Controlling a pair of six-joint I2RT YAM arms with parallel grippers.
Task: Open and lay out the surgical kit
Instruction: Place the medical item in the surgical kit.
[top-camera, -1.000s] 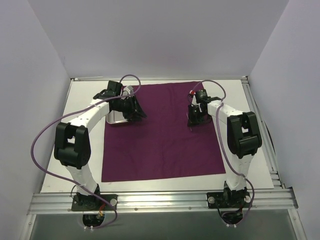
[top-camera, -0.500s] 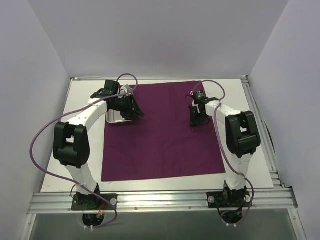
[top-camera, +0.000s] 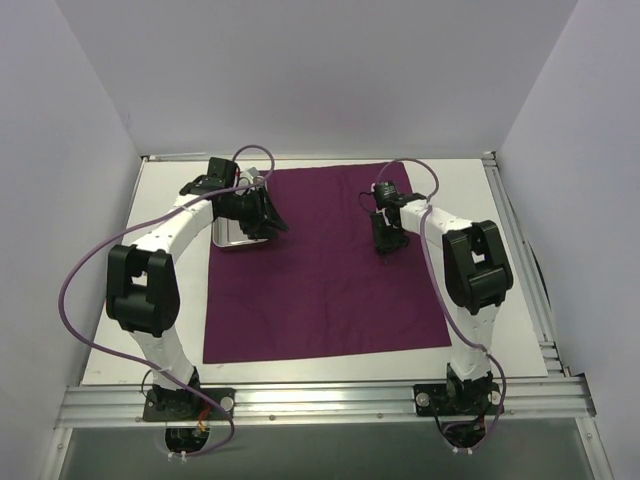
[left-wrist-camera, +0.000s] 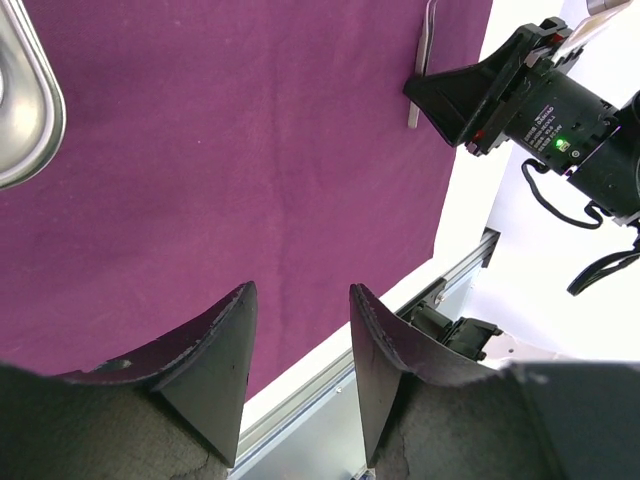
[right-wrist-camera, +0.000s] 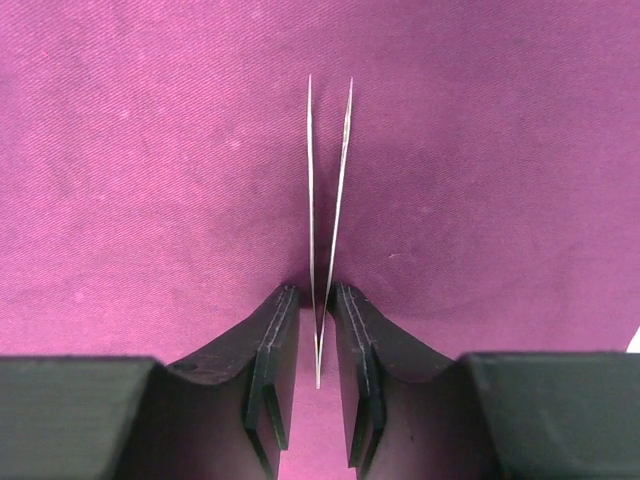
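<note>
The dark purple cloth wrap (top-camera: 320, 270) lies spread flat on the table. The small steel tray (top-camera: 228, 235) sits at its far left edge and shows in the left wrist view as a shiny rim (left-wrist-camera: 30, 110). Slim tweezers (right-wrist-camera: 328, 200) lie on the cloth (right-wrist-camera: 150, 150), their joined end between the jaws of my right gripper (right-wrist-camera: 317, 290). Those jaws stand slightly apart, with a gap beside the tweezers. My left gripper (left-wrist-camera: 300, 290) hangs open and empty over the cloth beside the tray. The left wrist view also shows the tweezers (left-wrist-camera: 424, 60) under the right gripper. No scissors are in view.
White table (top-camera: 170, 300) borders the cloth on the left and right. An aluminium rail (top-camera: 320, 400) runs along the near edge with both arm bases on it. Purple cables loop above both arms. Pale walls enclose the left, far and right sides.
My right gripper has shifted a little left and away, and its jaws are now around the joined end of the tweezers. The left arm has edged slightly away.
</note>
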